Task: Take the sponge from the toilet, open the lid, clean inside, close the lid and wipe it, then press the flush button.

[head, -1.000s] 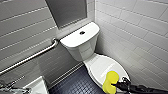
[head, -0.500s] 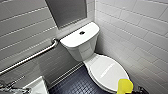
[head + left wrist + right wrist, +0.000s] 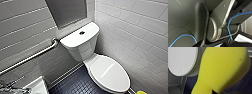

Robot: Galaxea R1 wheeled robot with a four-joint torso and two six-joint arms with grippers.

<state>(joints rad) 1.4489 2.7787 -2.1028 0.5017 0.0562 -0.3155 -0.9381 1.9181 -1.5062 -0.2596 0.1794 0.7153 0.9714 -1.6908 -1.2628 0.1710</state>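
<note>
So the right claw [image 3: 216, 92] has the sponge [image 3: 224, 68] pinched at its narrow part, clamped on it as far as I can see, up off the dark tiled floor [image 3: 75, 86] just beside the front edge of the lid [image 3: 110, 72]. Lid's down flat on the toilet [image 3: 80, 47], flush button [image 3: 81, 32] sits mid tank top. A grab bar [image 3: 30, 57] runs along the wall. Left claw, honestly can't tell if it's open or closed.

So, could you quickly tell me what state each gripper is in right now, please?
Left gripper: cannot be told.
Right gripper: closed, holding the sponge.
</note>
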